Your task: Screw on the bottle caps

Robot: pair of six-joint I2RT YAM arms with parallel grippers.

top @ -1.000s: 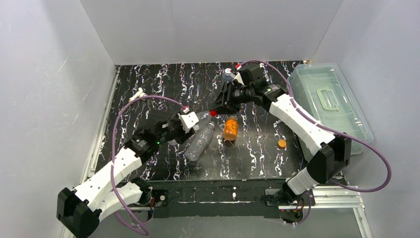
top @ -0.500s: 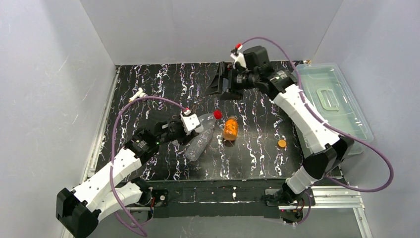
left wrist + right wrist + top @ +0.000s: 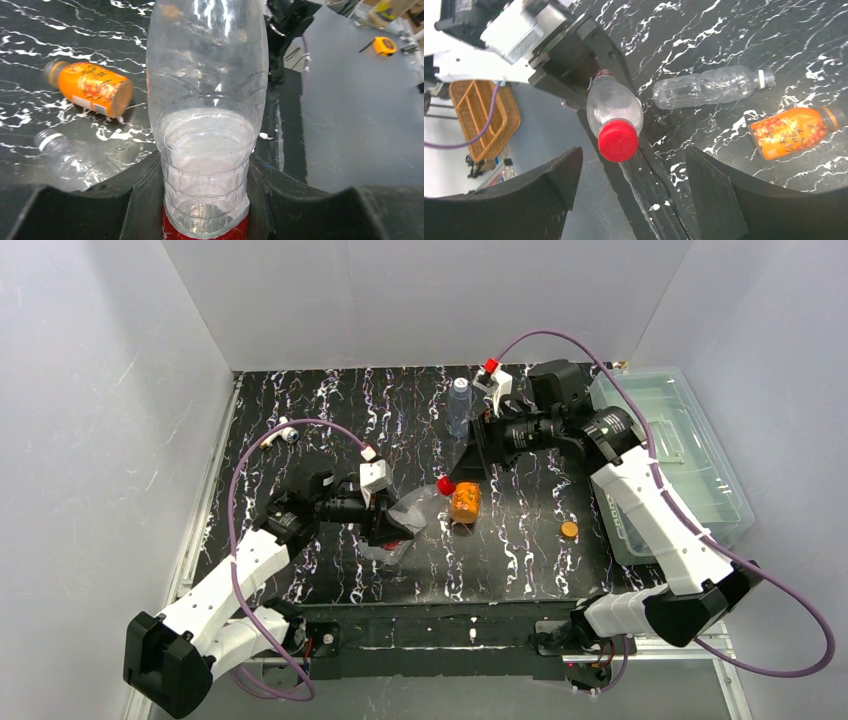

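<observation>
The bottle (image 3: 205, 75) is formed of glossy clear plastic, its cap (image 3: 618, 141) of smooth red plastic.

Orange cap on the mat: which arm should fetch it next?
Right. The right gripper is open, holding nothing, and the orange cap lies on its side; the left gripper is shut on the clear bottle.

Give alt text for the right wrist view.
Held by the left gripper, a clear plastic bottle with a red screw cap faces the camera, framed by the open right gripper. Another clear bottle and an orange bottle lie on the black marbled table.
</observation>
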